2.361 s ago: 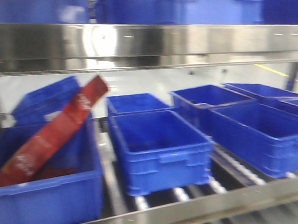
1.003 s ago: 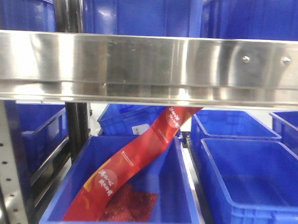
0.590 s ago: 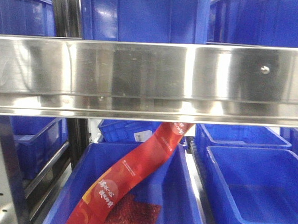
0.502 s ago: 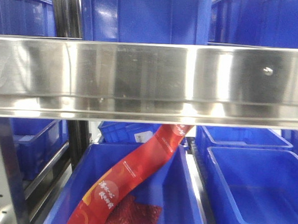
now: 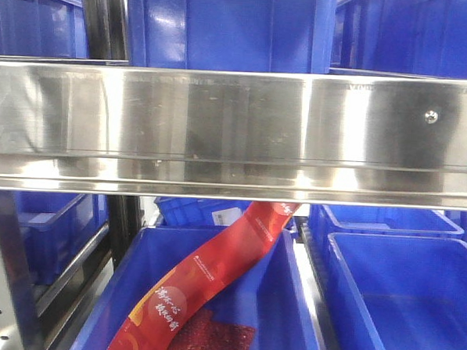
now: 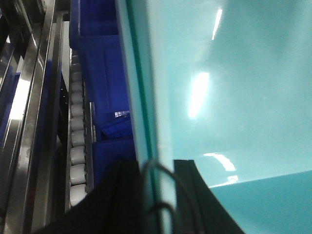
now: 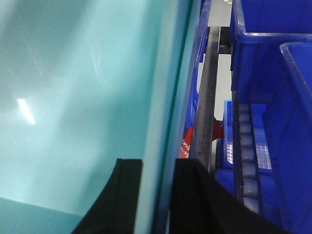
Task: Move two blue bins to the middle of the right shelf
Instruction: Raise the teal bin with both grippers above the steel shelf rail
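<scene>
Shelf rail [image 5: 236, 132] has dropped lower; blue bins [image 5: 403, 298] lie beyond both jaws.

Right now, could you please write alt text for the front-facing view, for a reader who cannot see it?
A wide stainless steel shelf rail crosses the frame, with blue bins standing on the level above it. Below, a long red printed package leans diagonally out of a blue bin, beside an apparently empty blue bin at right; no robot arms show.
</scene>
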